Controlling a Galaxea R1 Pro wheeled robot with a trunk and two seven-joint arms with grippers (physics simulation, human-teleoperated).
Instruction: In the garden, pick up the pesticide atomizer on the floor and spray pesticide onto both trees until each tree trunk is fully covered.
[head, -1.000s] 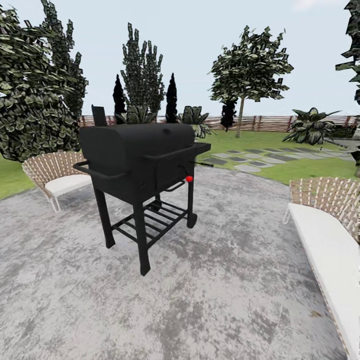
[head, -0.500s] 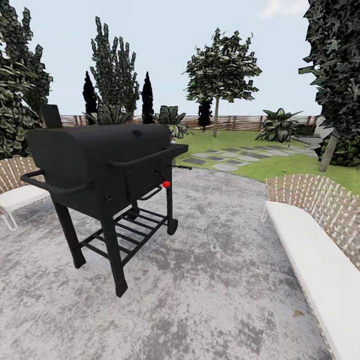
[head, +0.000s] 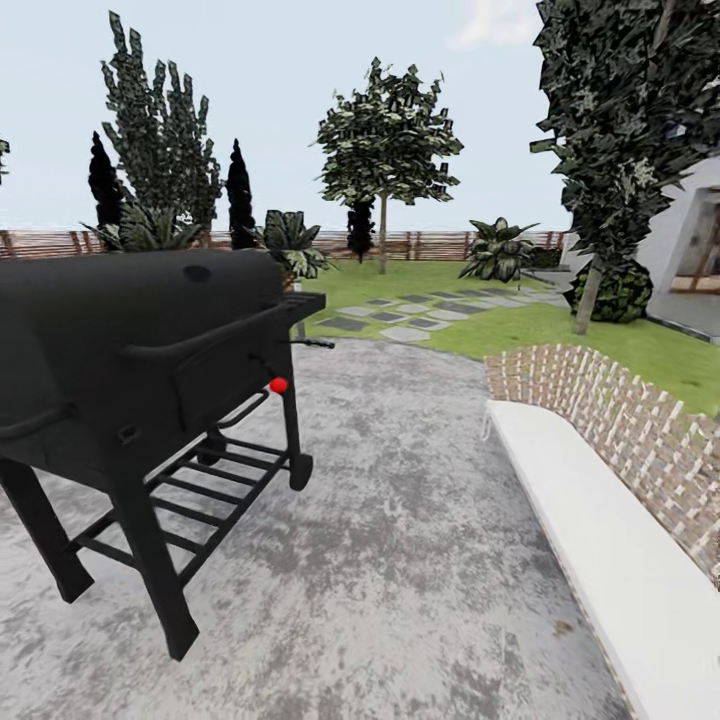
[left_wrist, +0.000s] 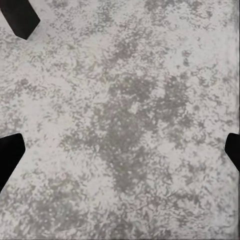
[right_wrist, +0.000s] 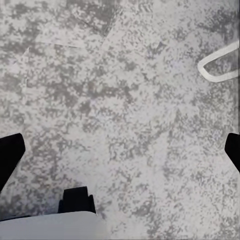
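On the grey patio (head: 420, 560), a black grill (head: 140, 350) is stood close at the left and a white-cushioned sofa (head: 600, 540) at the right. Either could be clipped by the base if the gap toward the lawn (head: 620, 345) is misjudged. Both the left claw (left_wrist: 120, 150) and right claw (right_wrist: 120, 150) are spread wide, with nothing held.

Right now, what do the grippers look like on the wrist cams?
Little shows: the left gripper has plain black, blunt-ended fingertips at the frame edges. The right gripper matches, with a black block on a light grey body. No cables or markings visible.
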